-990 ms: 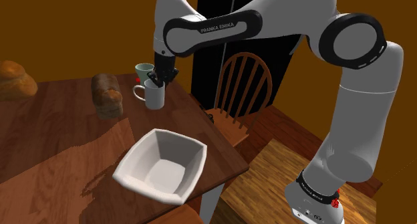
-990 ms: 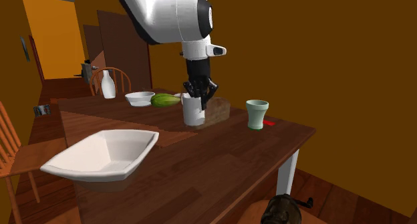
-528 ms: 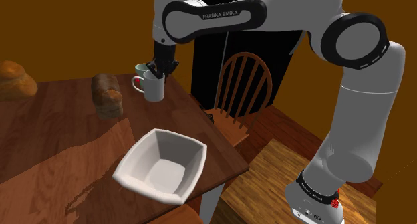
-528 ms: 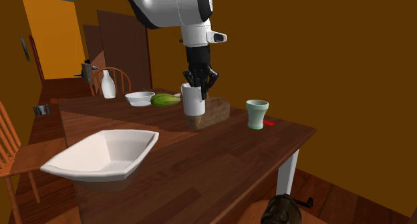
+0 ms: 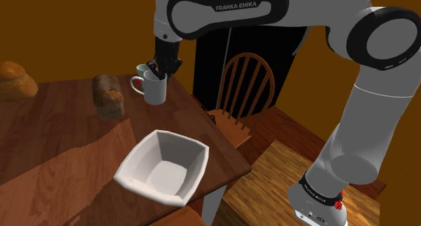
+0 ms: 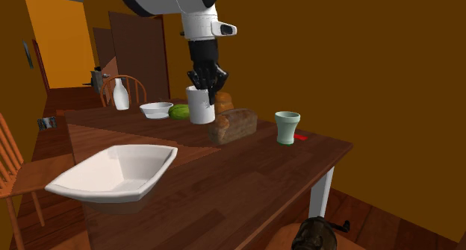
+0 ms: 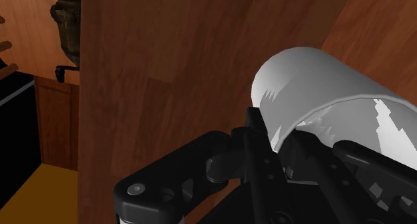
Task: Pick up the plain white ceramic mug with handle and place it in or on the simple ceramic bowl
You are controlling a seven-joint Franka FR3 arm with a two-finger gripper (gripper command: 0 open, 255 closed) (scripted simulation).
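The white mug point(image 5: 154, 90) hangs above the wooden table point(image 5: 61, 144), its handle toward the shoulder view's left. My gripper point(image 5: 160, 71) comes down from above, shut on the mug's rim, one finger inside. In the second exterior view the mug point(image 6: 200, 106) hangs higher than the bread loaf point(image 6: 234, 125), under my gripper point(image 6: 207, 81). The wrist view has the mug point(image 7: 309, 89) clasped by my gripper point(image 7: 270, 134) over the tabletop. The wide white angular bowl point(image 5: 164, 165) sits near the table's front corner, also seen as the bowl point(image 6: 114, 171) at the second exterior view's left.
A pale green cup point(image 6: 287, 127) stands near the table's edge, behind the mug in the shoulder view. A brown loaf point(image 5: 108, 96) lies beside the mug. A small white bowl point(image 6: 156, 109), a green melon point(image 6: 178, 112) and a bottle point(image 6: 121, 95) sit farther back. A wooden chair point(image 5: 243, 90) stands beside the table.
The mug has risen off the table in my shut gripper and drifted toward the second exterior view's left, away from the loaf. The arm has lifted with it.
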